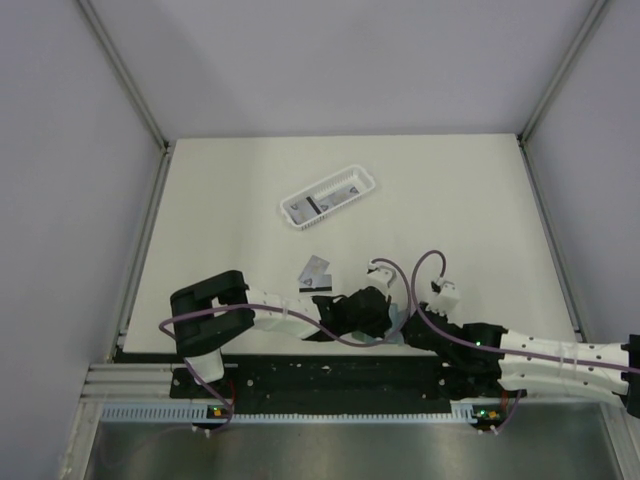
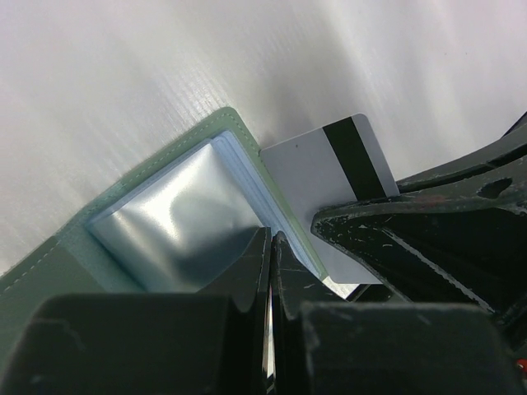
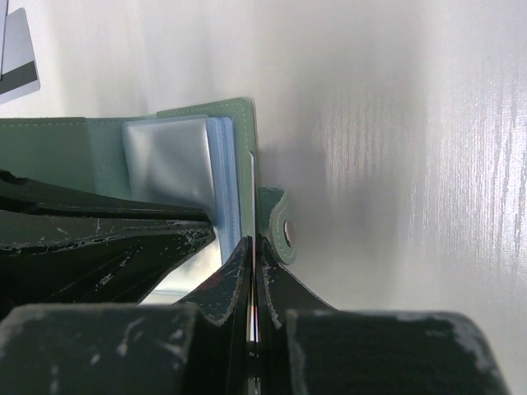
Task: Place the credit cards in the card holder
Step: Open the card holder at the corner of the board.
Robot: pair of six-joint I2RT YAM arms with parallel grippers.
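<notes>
The sage-green card holder (image 2: pixel 49 263) lies open on the white table, its clear sleeves (image 2: pixel 177 218) facing up. My left gripper (image 2: pixel 272 237) is shut on a thin sleeve of the holder. My right gripper (image 3: pixel 252 240) is shut on a light-grey credit card (image 2: pixel 317 164) with a black stripe. That card stands edge-on (image 3: pixel 251 185) against the sleeve stack, beside the holder's snap tab (image 3: pixel 282 226). In the top view both grippers meet over the mostly hidden holder (image 1: pixel 393 328). Two more credit cards lie loose on the table just beyond them, to the left.
A white slotted basket (image 1: pixel 288 210) with cards in it sits further back, near the table's middle. The loose cards show at the right wrist view's top left. The left arm's fingers (image 3: pixel 99 230) crowd the holder's left side.
</notes>
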